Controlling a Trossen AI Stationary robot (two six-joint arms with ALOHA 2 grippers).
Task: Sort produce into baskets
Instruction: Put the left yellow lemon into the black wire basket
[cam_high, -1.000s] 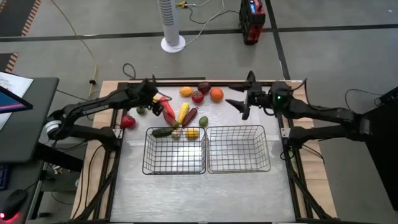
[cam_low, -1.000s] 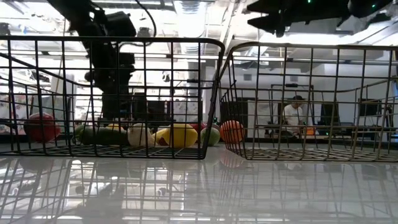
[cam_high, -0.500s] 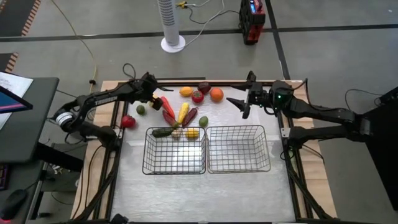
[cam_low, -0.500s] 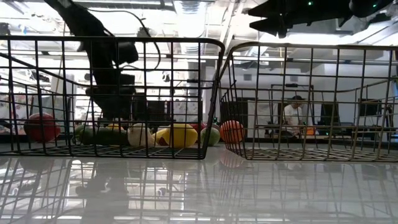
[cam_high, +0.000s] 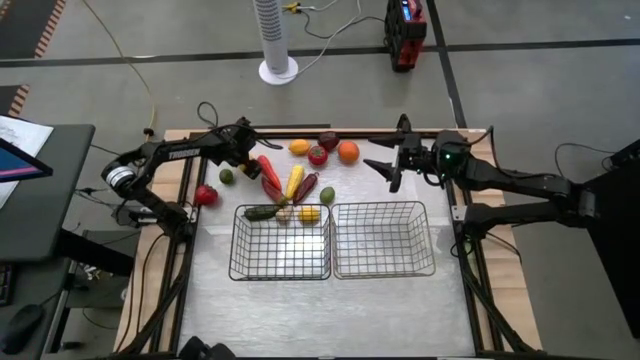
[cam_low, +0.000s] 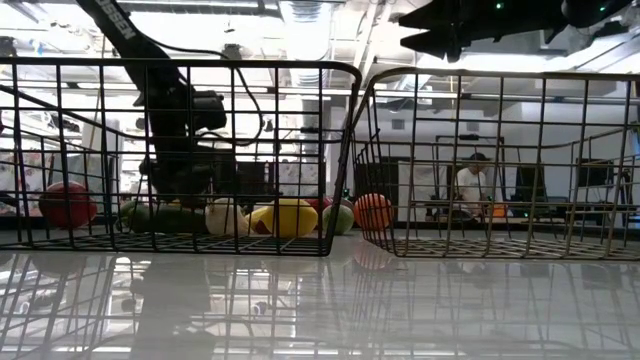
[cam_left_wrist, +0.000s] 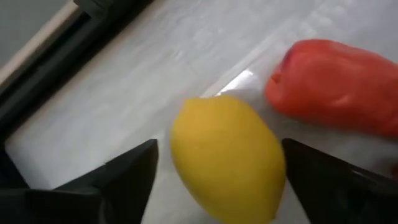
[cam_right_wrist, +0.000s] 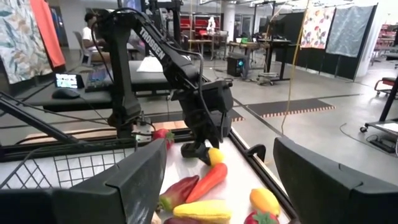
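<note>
My left gripper (cam_high: 247, 155) is low at the table's far left and open. Its fingers stand on either side of a yellow lemon-shaped fruit (cam_left_wrist: 227, 155) that lies on the table; I cannot tell whether they touch it. The gripper hides the fruit in the high view; it shows in the right wrist view (cam_right_wrist: 214, 155). A long red pepper (cam_high: 268, 172) lies beside it. My right gripper (cam_high: 383, 166) is open and empty, held high over the far right. Both wire baskets (cam_high: 280, 240) (cam_high: 383, 238) stand side by side mid-table, the left with some produce at its far edge, the right with nothing in it.
More produce lies along the far side: an orange (cam_high: 347, 152), a red tomato (cam_high: 317, 155), a yellow cob (cam_high: 294, 181), a dark purple one (cam_high: 305, 187), a green lime (cam_high: 227, 177), a red apple (cam_high: 206, 195), a cucumber (cam_high: 262, 212) in the left basket.
My left gripper has gone down toward the table beside the long red pepper, while its arm has folded back toward the table's left edge. My right gripper has kept still.
</note>
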